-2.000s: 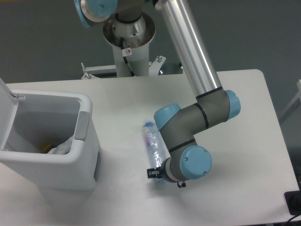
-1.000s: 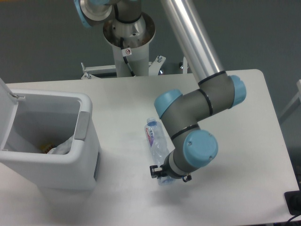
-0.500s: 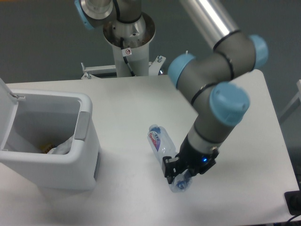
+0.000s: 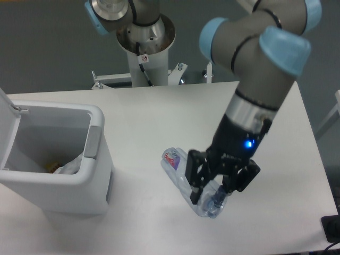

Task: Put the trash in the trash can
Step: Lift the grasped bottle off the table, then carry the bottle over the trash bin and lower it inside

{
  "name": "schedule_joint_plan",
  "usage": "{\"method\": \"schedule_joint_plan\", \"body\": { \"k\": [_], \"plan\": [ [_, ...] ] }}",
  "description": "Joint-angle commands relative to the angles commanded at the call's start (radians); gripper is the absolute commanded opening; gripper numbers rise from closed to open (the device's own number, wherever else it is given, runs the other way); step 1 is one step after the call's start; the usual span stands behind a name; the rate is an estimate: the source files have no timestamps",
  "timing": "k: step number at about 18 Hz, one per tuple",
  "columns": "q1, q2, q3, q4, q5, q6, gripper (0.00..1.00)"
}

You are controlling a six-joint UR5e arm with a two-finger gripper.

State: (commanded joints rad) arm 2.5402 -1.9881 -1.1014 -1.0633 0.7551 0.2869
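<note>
**Bottle gripped above the tabletop**

The black two-finger gripper (image 4: 212,192) has its fingers (image 4: 194,187) pinching the slim clear plastic bottle (image 4: 183,178), tilted over the white tabletop (image 4: 143,117). Left, the boxy white plastic trash can (image 4: 58,159) stands open, white wrapper (image 4: 70,166) inside.

red-white label on the bottle (image 4: 183,178) too blurred to read, no other legible text

We see a white table (image 4: 149,117) filling most of the frame, set against a dark grey backdrop (image 4: 42,48). At upper centre, just behind its far edge, stands a white pedestal (image 4: 144,66) on a bolted plate (image 4: 114,79). A dark object (image 4: 332,228) sits at the lower right corner.
</note>
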Motion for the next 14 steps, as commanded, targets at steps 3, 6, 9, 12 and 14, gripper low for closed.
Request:
{"method": "schedule_joint_plan", "body": {
  "k": [3,6,9,12,14],
  "plan": [
    [0.028,0.015,-0.003,0.023,-0.035,0.003,0.22],
    [0.064,0.028,-0.005,0.065,-0.195,0.005,0.22],
    [0.074,0.049,-0.018,0.085,-0.333,0.009,0.22],
    [0.048,0.063,-0.028,0.085,-0.378,0.002,0.23],
    [0.011,0.074,-0.052,0.088,-0.379,0.005,0.23]
  ]
}}
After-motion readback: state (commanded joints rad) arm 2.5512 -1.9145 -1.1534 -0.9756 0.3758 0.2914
